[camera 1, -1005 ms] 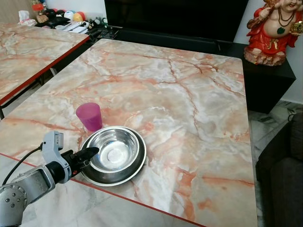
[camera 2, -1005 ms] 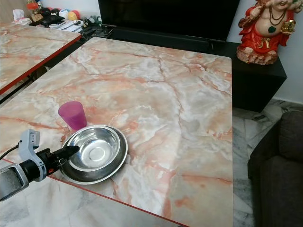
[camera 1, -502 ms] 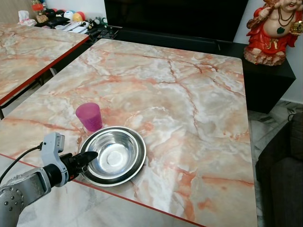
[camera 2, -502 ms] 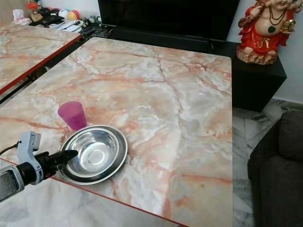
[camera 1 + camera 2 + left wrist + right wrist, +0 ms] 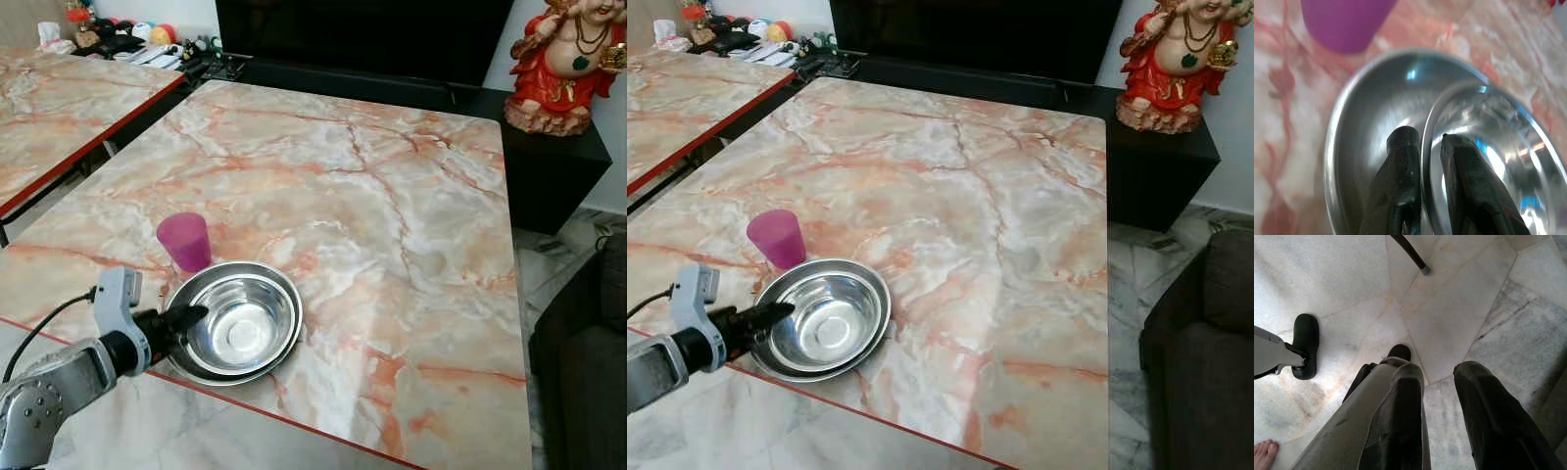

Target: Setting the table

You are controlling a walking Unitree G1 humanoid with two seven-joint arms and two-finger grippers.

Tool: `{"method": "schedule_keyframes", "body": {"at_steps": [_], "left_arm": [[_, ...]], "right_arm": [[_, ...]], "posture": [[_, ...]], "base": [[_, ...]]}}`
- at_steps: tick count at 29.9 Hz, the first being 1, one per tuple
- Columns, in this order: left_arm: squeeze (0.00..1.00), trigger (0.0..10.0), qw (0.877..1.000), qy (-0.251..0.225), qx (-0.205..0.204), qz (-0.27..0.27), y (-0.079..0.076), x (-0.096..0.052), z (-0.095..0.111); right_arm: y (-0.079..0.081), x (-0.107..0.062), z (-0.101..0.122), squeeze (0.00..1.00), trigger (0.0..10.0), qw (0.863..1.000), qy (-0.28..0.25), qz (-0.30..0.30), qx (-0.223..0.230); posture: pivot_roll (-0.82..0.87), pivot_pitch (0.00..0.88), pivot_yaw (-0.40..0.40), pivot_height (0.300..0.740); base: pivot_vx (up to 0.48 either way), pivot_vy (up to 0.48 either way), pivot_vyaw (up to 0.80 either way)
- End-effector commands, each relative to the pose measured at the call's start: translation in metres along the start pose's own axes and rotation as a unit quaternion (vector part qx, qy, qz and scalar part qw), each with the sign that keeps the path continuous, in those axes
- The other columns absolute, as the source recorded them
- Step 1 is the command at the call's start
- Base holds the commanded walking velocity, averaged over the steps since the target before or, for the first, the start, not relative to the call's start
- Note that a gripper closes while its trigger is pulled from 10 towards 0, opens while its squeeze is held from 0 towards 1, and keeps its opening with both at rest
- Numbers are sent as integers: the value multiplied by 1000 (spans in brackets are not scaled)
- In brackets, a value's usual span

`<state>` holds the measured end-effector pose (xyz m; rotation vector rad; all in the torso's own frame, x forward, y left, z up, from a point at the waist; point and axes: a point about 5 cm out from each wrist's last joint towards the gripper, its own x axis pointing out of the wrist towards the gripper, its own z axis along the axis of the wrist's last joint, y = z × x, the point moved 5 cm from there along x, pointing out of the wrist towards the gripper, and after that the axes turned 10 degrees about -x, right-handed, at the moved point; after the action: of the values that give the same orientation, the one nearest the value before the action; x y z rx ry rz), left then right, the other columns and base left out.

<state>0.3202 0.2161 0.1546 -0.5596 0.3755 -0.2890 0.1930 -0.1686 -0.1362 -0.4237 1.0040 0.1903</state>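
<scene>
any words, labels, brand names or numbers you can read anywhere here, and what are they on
None can be read.
pink cup: plain, no print.
steel bowl and steel plate under it: no stamp or mark visible.
red statue: no lettering visible.
clutter on the far shelf: too small and blurred to read.

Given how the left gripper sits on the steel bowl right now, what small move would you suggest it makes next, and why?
Probably a short lift straight up. The left gripper stands open around the rim of the bowl, one finger inside and one outside, and the bowl already rests inside the steel plate under it. The pink cup stands close beside, so rising before moving sideways seems safer.
</scene>
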Motion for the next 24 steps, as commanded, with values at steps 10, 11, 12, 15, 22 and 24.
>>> {"method": "schedule_keyframes", "body": {"at_steps": [10,11,12,15,22,24], "left_arm": [[0,10000,999,-32,-6,-8,-1,-3,9],[0,10000,998,-51,-1,-23,-5,-6,17],[0,10000,997,-71,4,-37,-9,-10,24],[0,10000,995,-91,20,-46,-13,-21,34],[0,10000,992,-105,36,-61,-14,-40,42],[0,10000,990,-115,43,-71,-17,-44,47]], "right_arm": [[4,-1,-6,0,10000,1000,11,6,2],[4,-1,-7,0,10000,1000,11,6,2],[4,-1,-7,0,10000,1000,11,6,2],[3,-1,-7,0,10000,1000,11,6,2],[3,-1,-6,0,10000,1000,10,8,-1],[3,-1,-6,0,10000,1000,10,8,-2]], "posture": [[77,153,24,740],[77,153,24,740],[80,153,24,740],[85,154,22,740],[95,153,19,740],[98,153,18,740]], "base": [[0,0,0],[0,0,0],[0,0,0],[0,0,0],[0,0,0],[0,0,0]]}}
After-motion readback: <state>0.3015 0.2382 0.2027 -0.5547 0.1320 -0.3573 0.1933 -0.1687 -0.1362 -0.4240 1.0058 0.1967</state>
